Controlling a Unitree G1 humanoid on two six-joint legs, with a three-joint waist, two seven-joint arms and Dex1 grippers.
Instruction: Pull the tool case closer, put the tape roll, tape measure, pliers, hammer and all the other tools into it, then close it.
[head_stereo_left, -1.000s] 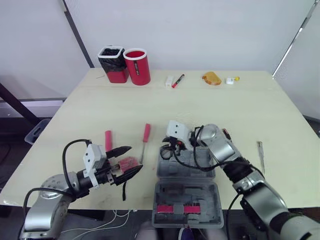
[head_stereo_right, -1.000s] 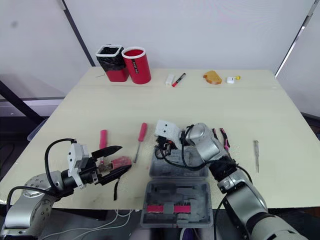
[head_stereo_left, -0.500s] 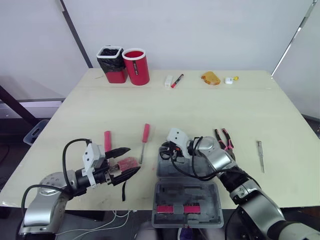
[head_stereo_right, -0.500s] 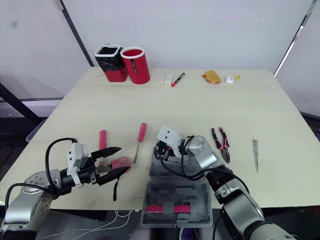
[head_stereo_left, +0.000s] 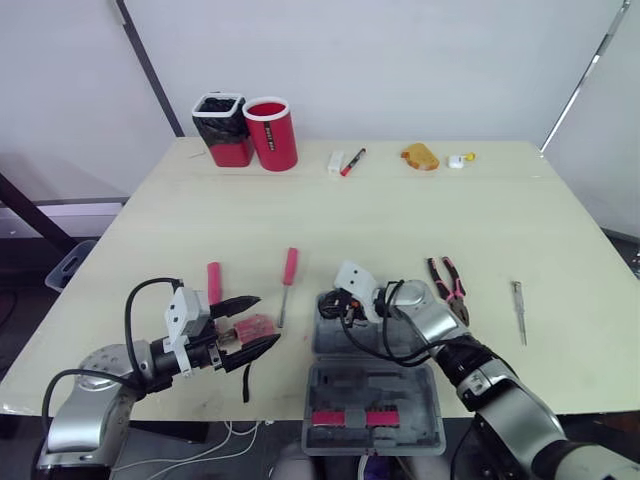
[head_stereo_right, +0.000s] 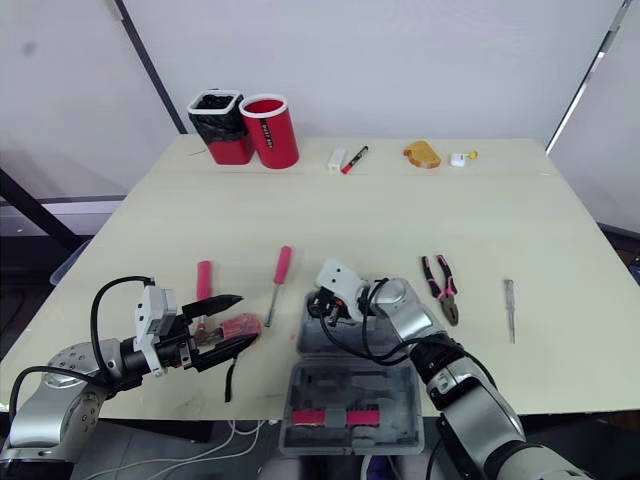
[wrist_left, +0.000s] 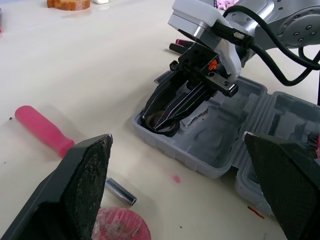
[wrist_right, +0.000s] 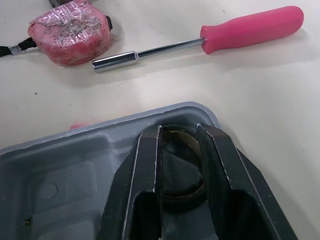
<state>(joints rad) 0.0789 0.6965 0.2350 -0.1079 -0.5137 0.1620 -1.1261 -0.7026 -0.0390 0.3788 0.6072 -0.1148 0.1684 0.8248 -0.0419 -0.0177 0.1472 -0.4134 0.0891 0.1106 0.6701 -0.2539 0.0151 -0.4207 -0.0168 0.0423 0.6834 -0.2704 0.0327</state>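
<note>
The grey tool case lies open at the table's near edge. My right gripper reaches down into its far left corner, shut on the dark tape roll, which rests in a recess there. My left gripper stands open to the left of the case, with the pink tape measure on the table between its fingers. A pink-handled screwdriver lies just beyond the tape measure. Pink-handled pliers lie right of the case.
Another pink handle lies left of the screwdriver, and a thin tester screwdriver lies far right. A black cup, red cup, marker and small items stand along the back edge.
My right arm has drawn back toward me, uncovering the pliers, and its gripper has sunk lower into the case's corner. The left gripper has stayed put.
</note>
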